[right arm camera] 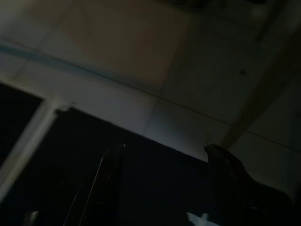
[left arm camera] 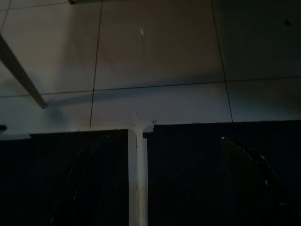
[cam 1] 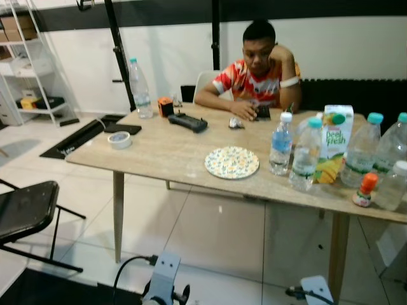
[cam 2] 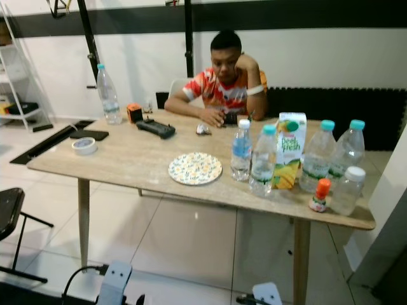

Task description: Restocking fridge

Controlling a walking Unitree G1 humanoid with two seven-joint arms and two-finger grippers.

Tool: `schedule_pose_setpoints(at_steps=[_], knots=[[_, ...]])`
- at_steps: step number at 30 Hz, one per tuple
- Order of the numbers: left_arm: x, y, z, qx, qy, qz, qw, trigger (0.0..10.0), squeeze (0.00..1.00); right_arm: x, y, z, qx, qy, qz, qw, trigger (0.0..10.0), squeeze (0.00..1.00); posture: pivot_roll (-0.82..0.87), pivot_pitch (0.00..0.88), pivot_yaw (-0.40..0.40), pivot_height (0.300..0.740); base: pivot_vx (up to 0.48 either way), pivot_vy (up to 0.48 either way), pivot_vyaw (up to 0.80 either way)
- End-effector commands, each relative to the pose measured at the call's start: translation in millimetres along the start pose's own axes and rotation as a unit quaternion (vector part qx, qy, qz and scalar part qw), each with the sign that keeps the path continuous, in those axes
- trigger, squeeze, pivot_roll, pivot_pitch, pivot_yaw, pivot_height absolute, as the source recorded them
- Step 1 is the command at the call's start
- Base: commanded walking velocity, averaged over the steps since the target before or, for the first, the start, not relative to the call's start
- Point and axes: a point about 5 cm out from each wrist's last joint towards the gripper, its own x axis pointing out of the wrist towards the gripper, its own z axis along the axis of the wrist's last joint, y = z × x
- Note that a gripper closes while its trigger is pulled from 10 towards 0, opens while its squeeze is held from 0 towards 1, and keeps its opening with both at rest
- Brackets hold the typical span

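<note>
Both arms hanging low over floor tiles, left end effector (left arm camera: 150,179) and right end effector (right arm camera: 164,188) fingers spread, holding nothing, juice carton (cam 1: 335,143) on desk (cam 1: 165,152) among water bottles (cam 1: 308,154), floral plate (cam 1: 231,162) beside bottles, person (cam 1: 257,73) seated behind desk.

silver arms (cam 1: 163,279), long black fingers (right arm camera: 230,174)

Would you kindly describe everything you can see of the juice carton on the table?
The juice carton is a tall white box with a green round cap at its sloped top, green lettering on its front and orange-yellow fruit pictured low down. It looks like coated card and appears shut. It stands upright near the right end of the wooden table, among clear water bottles, one overlapping its lower left corner.
</note>
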Motion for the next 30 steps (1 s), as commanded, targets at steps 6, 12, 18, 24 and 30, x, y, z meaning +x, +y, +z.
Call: schedule_pose_setpoints(at_steps=[6, 12, 18, 24, 30], knots=[[-4.2, 9.1, -9.6, -0.005, 0.014, 0.015, 1.000, 10.0, 0.00, -0.1, 3.6, -1.6, 0.005, 0.002, 0.006, 1.000, 10.0, 0.00, -0.05, 0.057, 0.043, 0.740, 0.000, 0.000, 0.00], [-4.2, 10.0, -11.2, -0.019, 0.020, 0.018, 0.999, 10.0, 0.00, -0.3, 3.3, -1.8, 0.004, 0.002, 0.007, 1.000, 10.0, 0.00, -0.04, 0.057, 0.040, 0.740, 0.000, 0.000, 0.00], [-4.2, 10.6, -11.3, -0.026, 0.022, 0.021, 0.999, 10.0, 0.00, 0.0, 3.4, -1.1, 0.003, 0.001, 0.007, 1.000, 10.0, 0.00, -0.05, 0.058, 0.039, 0.740, 0.000, 0.000, 0.00], [-4.3, 9.3, -12.7, -0.036, 0.026, 0.016, 0.999, 10.0, 0.00, -0.3, 2.8, -1.6, 0.003, 0.001, 0.006, 1.000, 10.0, 0.00, -0.05, 0.059, 0.040, 0.740, 0.000, 0.240, 0.00], [-4.1, 9.7, -12.2, -0.013, 0.028, 0.014, 0.999, 10.0, 0.00, -0.5, 3.1, -2.5, 0.003, 0.003, 0.007, 1.000, 10.0, 0.00, -0.05, 0.058, 0.040, 0.740, 0.000, 0.080, 0.00]])
